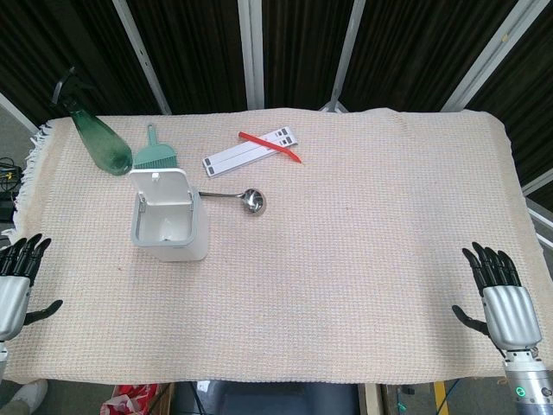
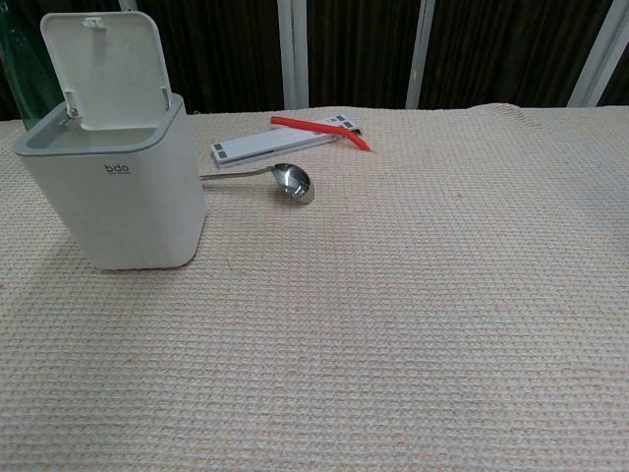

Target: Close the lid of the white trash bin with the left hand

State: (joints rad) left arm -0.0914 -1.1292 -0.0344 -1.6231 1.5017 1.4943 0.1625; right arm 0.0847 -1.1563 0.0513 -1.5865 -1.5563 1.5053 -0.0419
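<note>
My left hand rests open at the near left edge, well apart from the white trash bin, whose lid stands upright.

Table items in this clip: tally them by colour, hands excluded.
White: 2, trash bin, flat strip
Green: 2, spray bottle, small brush
Red: 1, thin tool
Silver: 1, ladle
Total: 6

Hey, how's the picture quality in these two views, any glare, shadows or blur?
Head view: even light, sharp, with a soft shadow beside the white trash bin. Chest view: sharp, a glint on the ladle, and the green bottle is cut off by the frame edge.
</note>
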